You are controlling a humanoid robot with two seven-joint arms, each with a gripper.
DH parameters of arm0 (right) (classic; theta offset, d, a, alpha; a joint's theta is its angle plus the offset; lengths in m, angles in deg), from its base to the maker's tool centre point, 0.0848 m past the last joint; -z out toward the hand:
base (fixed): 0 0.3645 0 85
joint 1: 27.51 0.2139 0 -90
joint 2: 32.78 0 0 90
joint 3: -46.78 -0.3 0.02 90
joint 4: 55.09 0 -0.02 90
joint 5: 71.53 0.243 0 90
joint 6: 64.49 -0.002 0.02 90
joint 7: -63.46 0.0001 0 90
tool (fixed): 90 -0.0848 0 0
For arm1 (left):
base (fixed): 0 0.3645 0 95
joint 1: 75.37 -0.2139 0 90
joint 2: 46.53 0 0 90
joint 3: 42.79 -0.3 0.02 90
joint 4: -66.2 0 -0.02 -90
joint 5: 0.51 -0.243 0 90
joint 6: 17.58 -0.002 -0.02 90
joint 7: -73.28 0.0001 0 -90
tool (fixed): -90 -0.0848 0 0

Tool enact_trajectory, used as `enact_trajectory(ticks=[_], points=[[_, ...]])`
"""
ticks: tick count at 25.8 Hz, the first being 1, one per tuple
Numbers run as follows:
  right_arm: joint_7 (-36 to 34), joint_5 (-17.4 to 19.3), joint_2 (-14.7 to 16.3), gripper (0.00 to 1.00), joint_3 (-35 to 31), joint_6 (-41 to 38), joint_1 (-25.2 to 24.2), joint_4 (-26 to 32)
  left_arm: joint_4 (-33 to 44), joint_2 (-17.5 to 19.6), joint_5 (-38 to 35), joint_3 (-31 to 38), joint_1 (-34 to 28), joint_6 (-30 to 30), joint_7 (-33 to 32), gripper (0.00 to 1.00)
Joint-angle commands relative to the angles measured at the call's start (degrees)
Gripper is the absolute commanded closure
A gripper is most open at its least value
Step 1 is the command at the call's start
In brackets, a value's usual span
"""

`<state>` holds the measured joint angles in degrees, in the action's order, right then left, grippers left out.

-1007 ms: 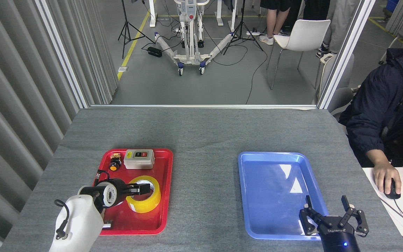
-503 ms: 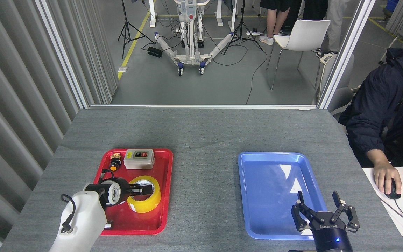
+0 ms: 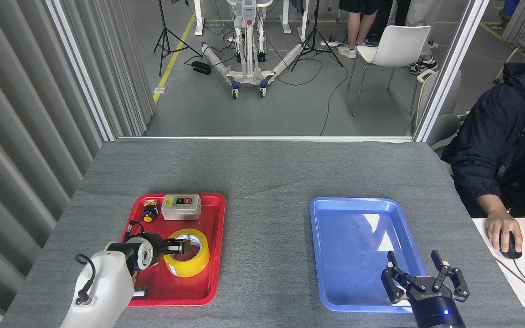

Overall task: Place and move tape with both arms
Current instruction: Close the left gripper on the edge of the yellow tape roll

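grey table point(image 3: 262, 173): left gripper point(image 3: 181, 247) at tape point(image 3: 193, 259), red tray point(image 3: 208, 273).

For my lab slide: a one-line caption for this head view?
Left gripper reaches into the tape on the red tray; right gripper open over the blue tray.

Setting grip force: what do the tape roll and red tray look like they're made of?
The tape looks like glossy translucent yellow plastic film, light glinting off it, around a whitish core, possibly cardboard. The red tray looks like smooth moulded plastic with a rounded raised rim.
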<state>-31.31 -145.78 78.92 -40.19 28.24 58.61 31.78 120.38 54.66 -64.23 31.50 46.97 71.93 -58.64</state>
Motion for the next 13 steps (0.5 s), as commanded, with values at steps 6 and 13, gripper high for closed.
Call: enact_trajectory(ticks=[6,13], points=[[-1.91,0.25,0.53,0.00,0.13,-0.18,0.00,-0.47,0.05,0.59,0.00,-0.03,-0.35,1.80,0.17,0.31],[-1.91,0.25,0.62,0.00,0.13,-0.18,-0.08,-0.56,0.05,1.20,0.00,-0.03,-0.43,1.89,0.00,0.34]])
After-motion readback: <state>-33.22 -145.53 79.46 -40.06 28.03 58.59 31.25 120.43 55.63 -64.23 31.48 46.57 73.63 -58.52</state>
